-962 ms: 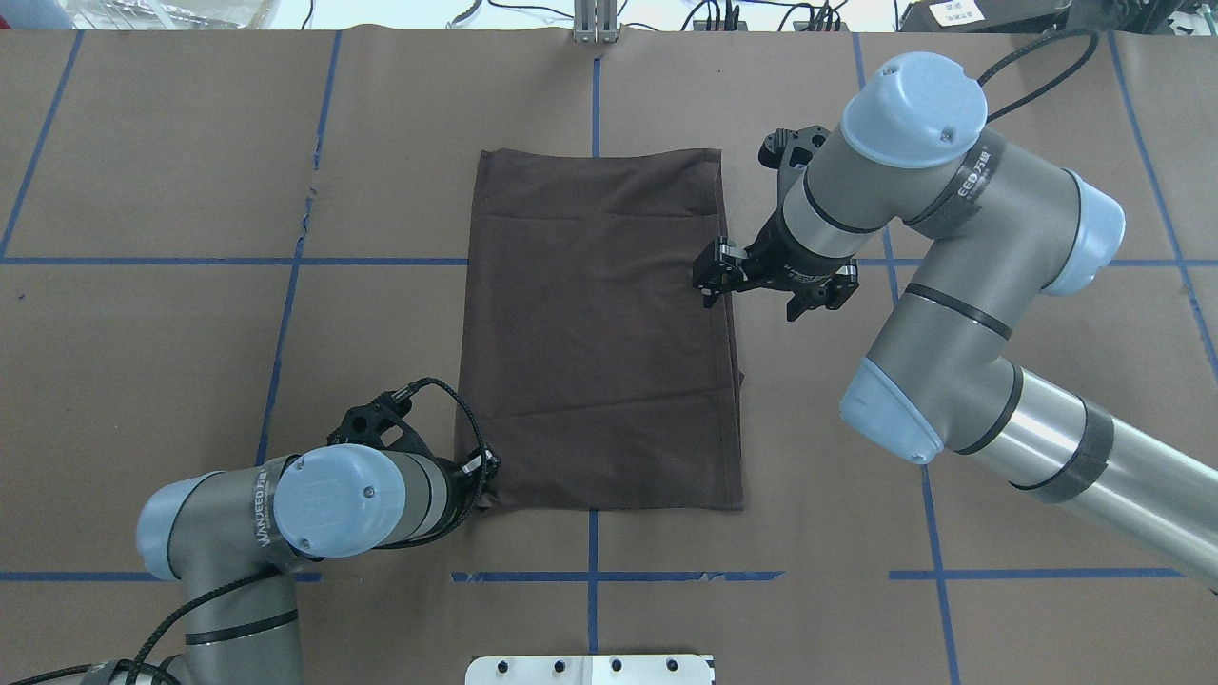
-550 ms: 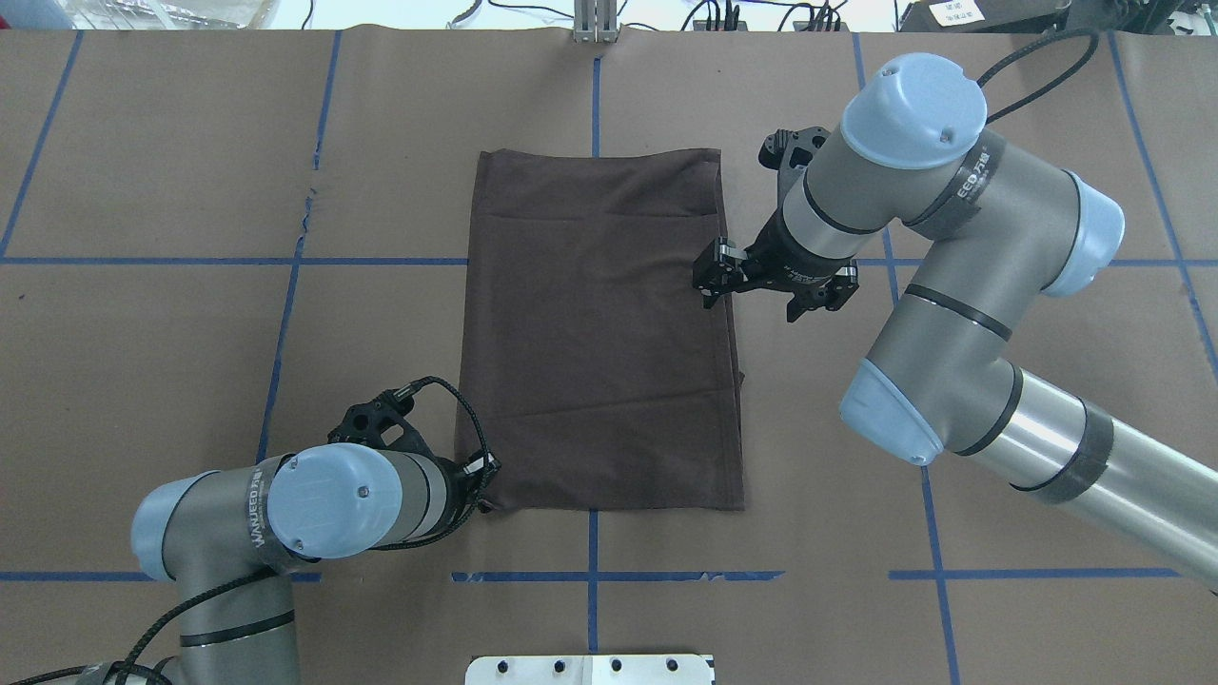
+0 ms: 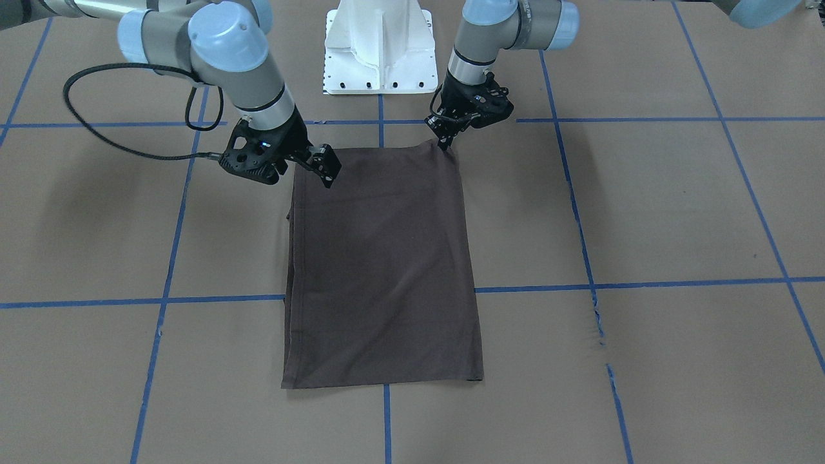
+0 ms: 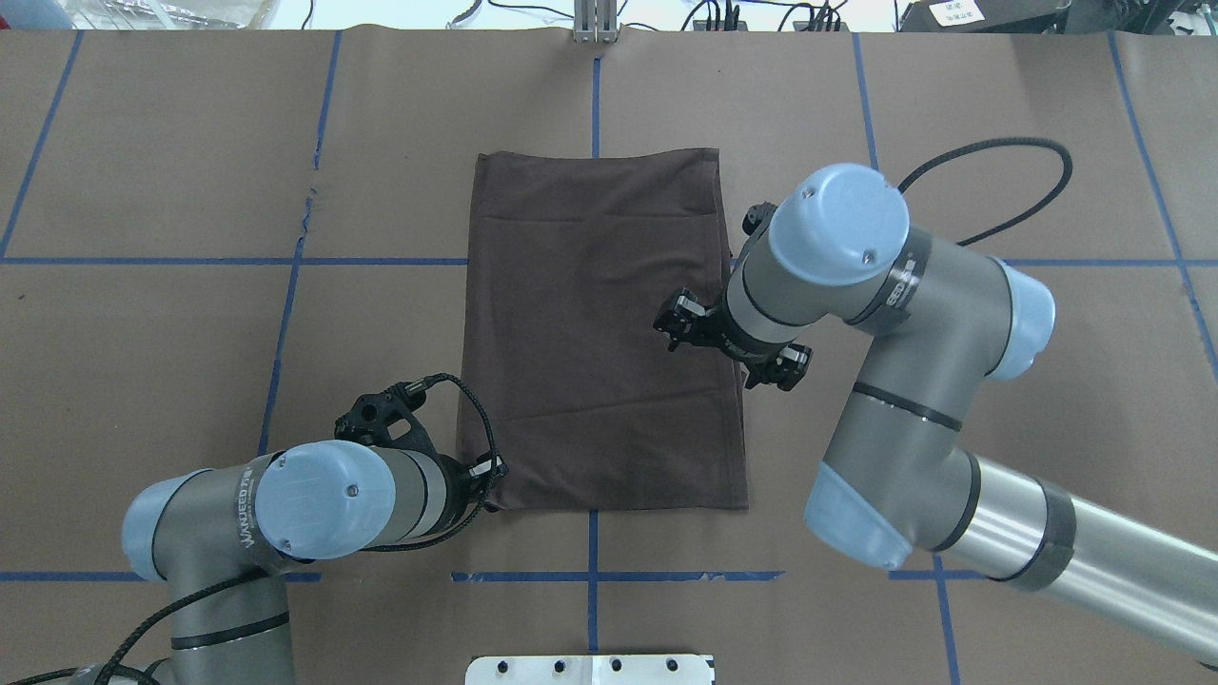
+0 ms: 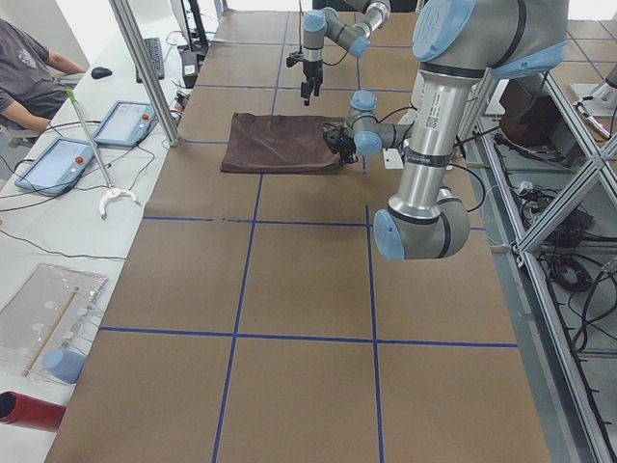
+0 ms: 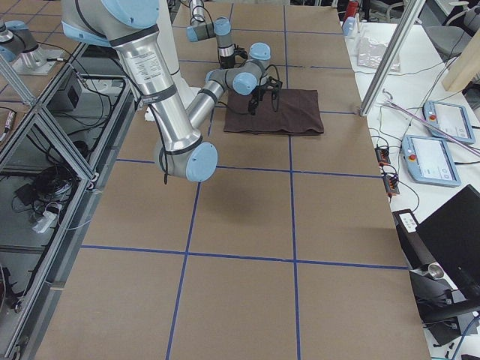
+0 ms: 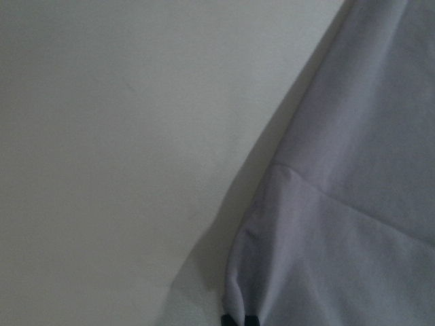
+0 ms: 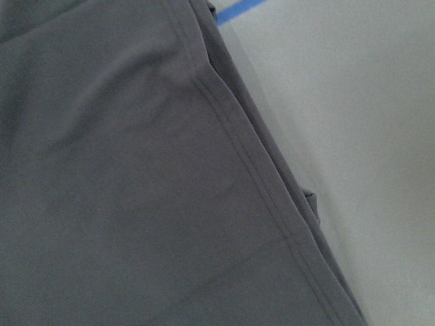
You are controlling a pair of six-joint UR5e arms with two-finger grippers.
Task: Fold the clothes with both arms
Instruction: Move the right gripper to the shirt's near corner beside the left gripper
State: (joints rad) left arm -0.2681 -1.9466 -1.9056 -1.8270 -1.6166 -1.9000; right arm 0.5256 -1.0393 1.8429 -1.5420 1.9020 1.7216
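The dark brown T-shirt (image 4: 599,333) lies flat on the table, folded into a tall rectangle; it also shows in the front view (image 3: 380,270). My left gripper (image 3: 443,142) is low at the shirt's near left corner, shut on that corner. The left wrist view shows the cloth (image 7: 353,204) bunched up at the closed fingertips (image 7: 239,319). My right gripper (image 4: 669,333) hovers open over the shirt's right edge, about halfway along it, and shows in the front view (image 3: 329,173). The right wrist view shows the cloth with its hemmed edge (image 8: 224,136) and the table beside it.
The table is covered in brown paper with blue tape lines (image 4: 592,571). The white pedestal base (image 3: 377,51) stands at the robot's side. Touch panels (image 5: 58,164) and a seated person (image 5: 29,77) are beyond the far edge.
My right arm has swung toward the robot, and its gripper moved along the shirt's right edge and slightly inward over the cloth. My left arm has barely shifted.
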